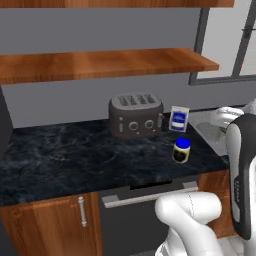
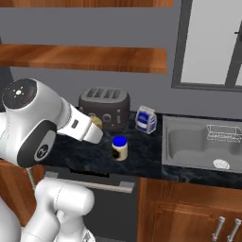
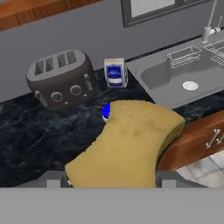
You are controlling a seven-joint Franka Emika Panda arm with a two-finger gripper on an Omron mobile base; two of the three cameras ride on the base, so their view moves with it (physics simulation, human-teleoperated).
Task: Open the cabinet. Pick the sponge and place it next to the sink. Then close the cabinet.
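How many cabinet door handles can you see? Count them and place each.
3: one cabinet handle left of the dishwasher, two below the sink. Others may be hidden.

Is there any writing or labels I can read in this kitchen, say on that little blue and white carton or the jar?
No text can be read.
Carton: blue label panel, print too blurred to read.
Jar: blue lid, dark label, too small to read.
Toaster: round dials, no legible marks.
Robot arm: faint lettering along its dark side, too blurred to read.
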